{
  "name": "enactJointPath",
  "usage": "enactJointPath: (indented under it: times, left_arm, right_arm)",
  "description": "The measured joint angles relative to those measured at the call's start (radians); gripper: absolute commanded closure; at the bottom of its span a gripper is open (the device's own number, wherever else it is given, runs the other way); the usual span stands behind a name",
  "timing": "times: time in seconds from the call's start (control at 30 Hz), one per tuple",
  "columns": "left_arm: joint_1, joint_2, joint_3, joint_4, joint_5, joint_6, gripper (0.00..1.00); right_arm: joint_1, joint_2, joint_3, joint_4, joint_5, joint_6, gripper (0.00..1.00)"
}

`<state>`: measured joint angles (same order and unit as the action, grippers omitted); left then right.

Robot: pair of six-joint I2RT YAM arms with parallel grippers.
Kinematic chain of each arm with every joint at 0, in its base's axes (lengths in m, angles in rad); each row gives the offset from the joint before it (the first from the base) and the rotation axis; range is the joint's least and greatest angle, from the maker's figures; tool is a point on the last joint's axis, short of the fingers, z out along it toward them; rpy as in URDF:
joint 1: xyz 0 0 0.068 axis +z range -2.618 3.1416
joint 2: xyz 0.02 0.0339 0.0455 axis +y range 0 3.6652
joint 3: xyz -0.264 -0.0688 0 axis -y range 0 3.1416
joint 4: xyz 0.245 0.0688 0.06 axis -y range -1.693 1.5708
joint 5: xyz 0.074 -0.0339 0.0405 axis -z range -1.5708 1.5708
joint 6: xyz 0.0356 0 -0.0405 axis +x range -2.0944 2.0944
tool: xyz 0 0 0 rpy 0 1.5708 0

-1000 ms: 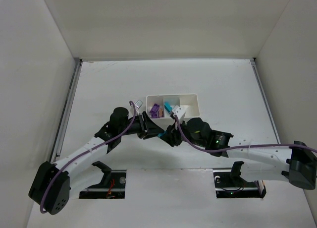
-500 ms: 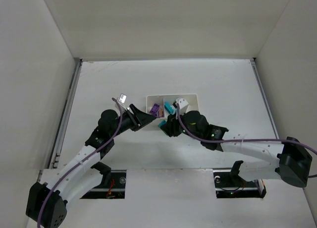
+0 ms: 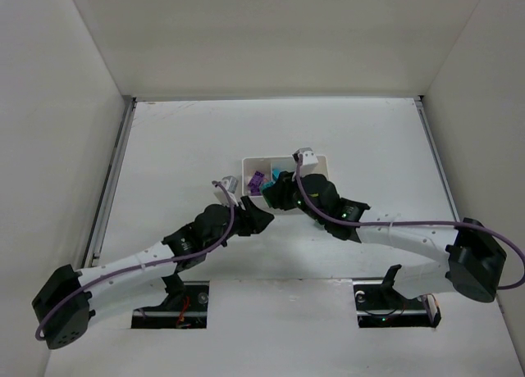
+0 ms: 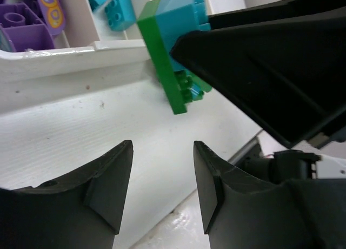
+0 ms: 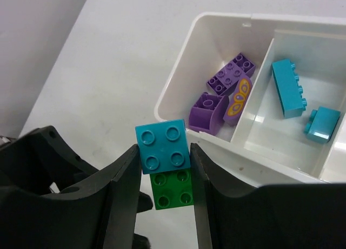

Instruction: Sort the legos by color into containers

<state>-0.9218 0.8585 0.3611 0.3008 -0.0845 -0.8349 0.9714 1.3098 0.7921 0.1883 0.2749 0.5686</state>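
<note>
My right gripper (image 5: 163, 165) is shut on a small stack of two legos, a cyan brick (image 5: 162, 146) on a green brick (image 5: 173, 189), held above the table just in front of the white tray's (image 5: 178, 81) left corner. The tray's left compartment holds purple bricks (image 5: 227, 89). Its middle compartment holds two cyan bricks (image 5: 289, 89). My left gripper (image 4: 162, 173) is open and empty, just below and in front of the stack (image 4: 175, 54). In the top view the right gripper (image 3: 269, 197) is by the tray (image 3: 254, 160) and the left gripper (image 3: 261, 218) sits close under it.
The two grippers are very close together in front of the tray. The right arm (image 3: 385, 229) hides part of the tray's right compartment. White walls enclose the table on the left, back and right.
The left gripper has let go of the stack and dropped back in front of the tray. The right gripper has carried the cyan-green stack toward the tray's left corner.
</note>
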Motion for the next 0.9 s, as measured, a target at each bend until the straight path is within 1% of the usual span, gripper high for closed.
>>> enactJointPath:
  times: [0.13,0.23,0.5,0.67,0.8,0.9]
  left_arm:
    - [-0.014,0.030,0.005,0.014,-0.077,0.034,0.54]
    - [-0.012,0.048,0.011,0.045,-0.107,0.046,0.54]
    - [-0.012,0.078,0.012,0.149,-0.095,0.052,0.56]
    - [-0.008,0.114,0.016,0.183,-0.087,0.052,0.61]
    - [-0.003,0.145,0.021,0.209,-0.088,0.052,0.69]
    - [-0.003,0.154,0.021,0.238,-0.095,0.052,0.71]
  right_arm:
    - [0.000,0.000,0.000,0.007,0.007,0.026,0.74]
    - [0.000,-0.002,0.000,0.007,0.007,0.041,0.74]
    - [0.000,-0.008,-0.002,0.008,0.009,0.067,0.73]
    - [0.000,-0.008,-0.002,0.017,0.008,0.079,0.73]
    - [0.000,-0.008,-0.003,0.030,0.006,0.086,0.73]
    - [0.000,-0.008,-0.008,0.034,0.002,0.094,0.73]
